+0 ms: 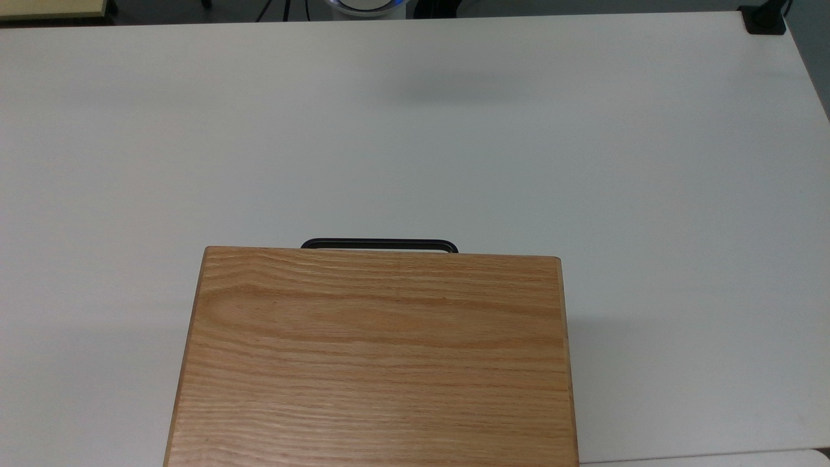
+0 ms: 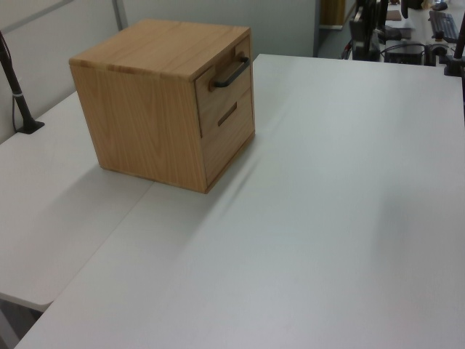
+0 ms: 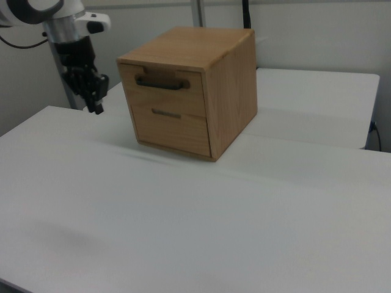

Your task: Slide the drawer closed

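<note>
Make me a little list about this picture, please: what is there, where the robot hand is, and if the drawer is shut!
cabinet: wooden box on the white table
drawer: top one, pushed in, front level with the cabinet front
handle: thin black bar on the drawer front
lower drawer: also shut
gripper: in the air at the right view's left, away from the cabinet, touching nothing
task: looks done
</note>
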{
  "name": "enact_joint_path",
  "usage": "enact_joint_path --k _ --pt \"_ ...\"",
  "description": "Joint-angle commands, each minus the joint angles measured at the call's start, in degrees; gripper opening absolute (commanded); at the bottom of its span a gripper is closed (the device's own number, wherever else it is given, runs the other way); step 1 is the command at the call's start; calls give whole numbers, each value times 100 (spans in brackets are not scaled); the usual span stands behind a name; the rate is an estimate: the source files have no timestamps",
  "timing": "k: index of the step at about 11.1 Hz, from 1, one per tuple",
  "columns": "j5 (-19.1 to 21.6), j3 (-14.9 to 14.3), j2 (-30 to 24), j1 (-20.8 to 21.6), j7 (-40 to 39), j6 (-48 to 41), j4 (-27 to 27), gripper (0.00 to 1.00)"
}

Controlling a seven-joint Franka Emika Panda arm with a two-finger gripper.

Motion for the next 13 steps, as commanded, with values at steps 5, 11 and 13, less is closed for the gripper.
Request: enact_joint_path --k 5,11,13 --pt "178 -1175 185 456 -753 919 -20 100" --pt "178 -1185 238 430 -1519 848 -37 100" --pt "186 -1150 343 483 -1492 866 -28 100"
